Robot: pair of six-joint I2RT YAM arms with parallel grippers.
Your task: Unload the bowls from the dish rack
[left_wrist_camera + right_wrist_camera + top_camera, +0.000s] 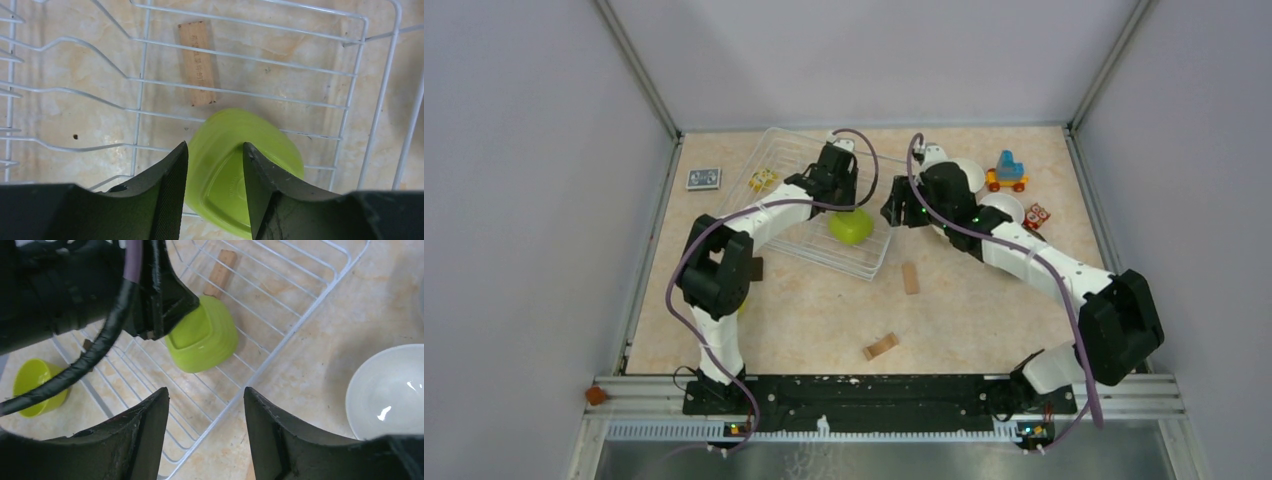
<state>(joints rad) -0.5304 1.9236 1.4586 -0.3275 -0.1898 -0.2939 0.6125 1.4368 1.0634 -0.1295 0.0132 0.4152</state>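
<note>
Currently one lime bowl (205, 340) in rack (789, 160); left hand (215, 146), right hand (205, 391) open, empty.

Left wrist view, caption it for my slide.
Left gripper over an upturned lime green bowl in the dish rack.

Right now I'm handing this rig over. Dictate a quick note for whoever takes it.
Left gripper: jaws apart at the lime bowl in the dish rack; grip unclear.
Right gripper: open, empty, at the rack's right edge.
Done: on the table are a white bowl, a second white bowl and a second lime bowl.
To do: lift out the racked lime bowl, the only one seen inside.
</note>
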